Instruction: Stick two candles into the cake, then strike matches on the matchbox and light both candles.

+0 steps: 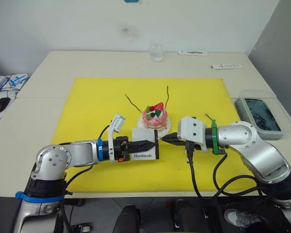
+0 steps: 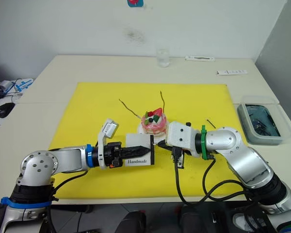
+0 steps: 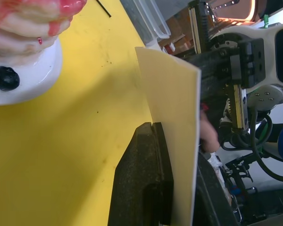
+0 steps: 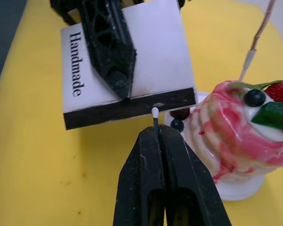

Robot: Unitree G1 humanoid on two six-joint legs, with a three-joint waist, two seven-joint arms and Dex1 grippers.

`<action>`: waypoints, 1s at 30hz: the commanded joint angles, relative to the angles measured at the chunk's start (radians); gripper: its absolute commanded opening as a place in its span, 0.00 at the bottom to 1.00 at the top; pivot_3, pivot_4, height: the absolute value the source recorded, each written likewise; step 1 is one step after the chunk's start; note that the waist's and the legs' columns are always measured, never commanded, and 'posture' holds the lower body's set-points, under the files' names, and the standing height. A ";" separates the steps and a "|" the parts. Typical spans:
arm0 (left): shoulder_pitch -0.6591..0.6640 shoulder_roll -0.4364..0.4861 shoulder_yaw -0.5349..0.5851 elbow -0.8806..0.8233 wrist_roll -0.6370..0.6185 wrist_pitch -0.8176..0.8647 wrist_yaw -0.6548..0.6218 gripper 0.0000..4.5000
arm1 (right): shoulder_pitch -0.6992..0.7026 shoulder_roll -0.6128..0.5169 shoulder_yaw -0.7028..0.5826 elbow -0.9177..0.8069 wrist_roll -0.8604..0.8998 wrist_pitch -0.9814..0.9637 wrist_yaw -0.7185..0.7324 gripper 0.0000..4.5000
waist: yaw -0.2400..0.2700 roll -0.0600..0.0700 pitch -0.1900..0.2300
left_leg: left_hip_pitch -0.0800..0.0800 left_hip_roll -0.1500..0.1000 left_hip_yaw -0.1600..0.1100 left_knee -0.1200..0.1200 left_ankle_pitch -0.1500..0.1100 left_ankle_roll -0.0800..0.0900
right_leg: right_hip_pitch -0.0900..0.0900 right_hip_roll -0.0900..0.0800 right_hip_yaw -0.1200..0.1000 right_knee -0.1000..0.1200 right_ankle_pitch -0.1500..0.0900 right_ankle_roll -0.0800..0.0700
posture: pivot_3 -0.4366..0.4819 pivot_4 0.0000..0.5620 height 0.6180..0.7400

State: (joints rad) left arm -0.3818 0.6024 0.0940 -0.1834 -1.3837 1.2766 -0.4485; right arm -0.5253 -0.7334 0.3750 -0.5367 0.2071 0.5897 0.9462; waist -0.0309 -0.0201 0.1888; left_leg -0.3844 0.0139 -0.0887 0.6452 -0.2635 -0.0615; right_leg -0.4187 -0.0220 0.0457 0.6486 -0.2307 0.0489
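- Left eye view: the left gripper (image 1: pixel 146 144) is clamped on the matchbox (image 1: pixel 144 145), held upright over the yellow mat (image 1: pixel 92 111) just in front of the cake (image 1: pixel 154 118); two candles (image 1: pixel 167 96) stand in the cake.
- Left wrist view: black fingers (image 3: pixel 144 183) pinch the box's flat faces.
- Right wrist view: the right gripper (image 4: pixel 156 136), jaws together, grips a match (image 4: pixel 155 117), its white head touching the dark striking strip (image 4: pixel 132 109).

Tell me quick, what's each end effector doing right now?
Left end effector: closed on the matchbox.
Right end effector: closed on a match.
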 commanded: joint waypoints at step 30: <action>0.016 -0.002 0.061 -0.065 0.012 -0.031 -0.014 0.00 | -0.094 0.060 -0.072 -0.032 0.103 0.154 -0.010 0.00 | 0.000 -0.001 0.000 | 0.001 0.000 -0.001 0.000 0.000 0.000 | 0.000 0.000 -0.001 0.001 0.000 0.000 | 0.48 0.27 1.00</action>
State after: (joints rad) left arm -0.3517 0.6034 0.1545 -0.2333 -1.3716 1.2584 -0.4479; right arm -0.5941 -0.6777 0.3013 -0.5578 0.3125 0.7511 0.9490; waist -0.0314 -0.0206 0.1886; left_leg -0.3835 0.0139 -0.0892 0.6455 -0.2634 -0.0615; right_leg -0.4184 -0.0219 0.0452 0.6496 -0.2306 0.0487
